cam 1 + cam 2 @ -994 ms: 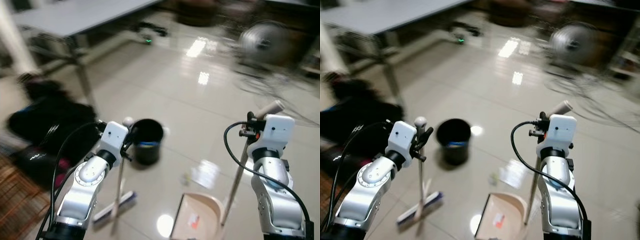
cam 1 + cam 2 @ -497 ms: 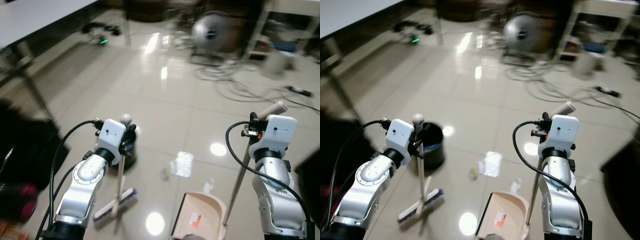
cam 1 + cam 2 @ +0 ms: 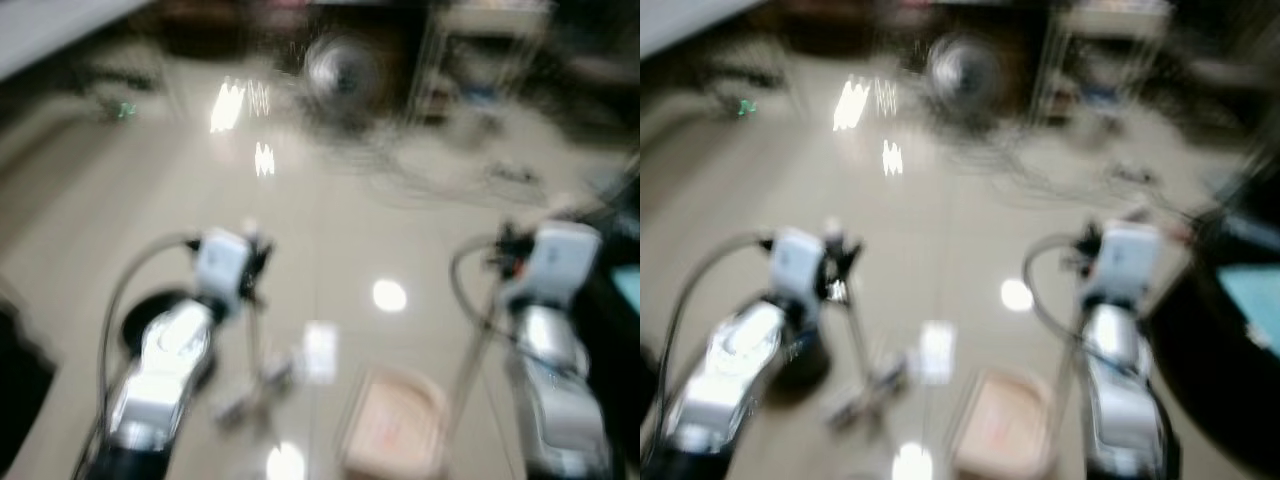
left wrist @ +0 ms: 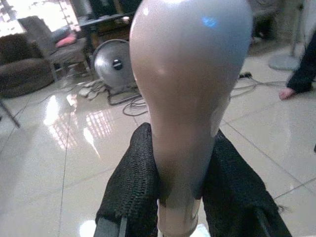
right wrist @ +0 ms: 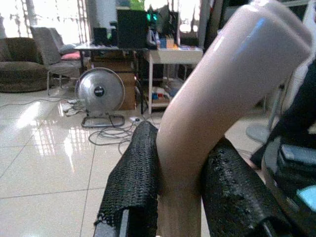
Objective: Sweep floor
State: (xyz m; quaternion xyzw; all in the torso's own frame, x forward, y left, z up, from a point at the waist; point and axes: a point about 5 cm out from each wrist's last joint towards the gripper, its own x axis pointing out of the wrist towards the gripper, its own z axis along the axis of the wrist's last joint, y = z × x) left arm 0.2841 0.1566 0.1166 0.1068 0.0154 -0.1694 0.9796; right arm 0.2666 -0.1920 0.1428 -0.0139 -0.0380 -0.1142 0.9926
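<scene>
**Broom and dustpan carried upright, one tool per gripper**

- Left gripper (image 4: 180, 197): black fingers (image 4: 131, 187) pressed against both sides of the broom handle (image 4: 190, 98), just under its rounded pale knob. Jaws narrow, clamped on the shaft. Gripping this high probably gives the arm the full length of the stick as a lever, with the knob above the jaws as a stop against slipping.
- Broom head (image 3: 245, 400): far below the jaws, on or just above the floor (image 3: 320, 220); the head views are too blurred to tell which.
- Right gripper (image 5: 180, 197): fingers (image 5: 136, 182) closed on the dustpan handle (image 5: 217, 94), below its bent, tube-like top end. Jaws narrow, holding the shaft. The bend sits above the jaws, so the handle likely cannot drop through.
- Dustpan tray (image 3: 390, 425): pale, straight down from the right jaws, low between the two arms, mouth facing left. Held so, it appears ready to receive what the broom pushes.
- Scrap of paper (image 3: 320, 350): white litter on the floor between broom head and tray, ahead of both.
- Black bin (image 3: 160, 325): on the floor just beyond the left arm, partly hidden by it.
- Standing fan (image 5: 100, 91): well beyond both jaws, with cables (image 5: 111, 131) on the floor at its base.
- Person's dark trouser leg: at the edge of the left wrist view.
- Condition: both head views heavily smeared, consistent with the robot turning or walking. Sweeping stroke judged not yet begun; litter lies unswept.
</scene>
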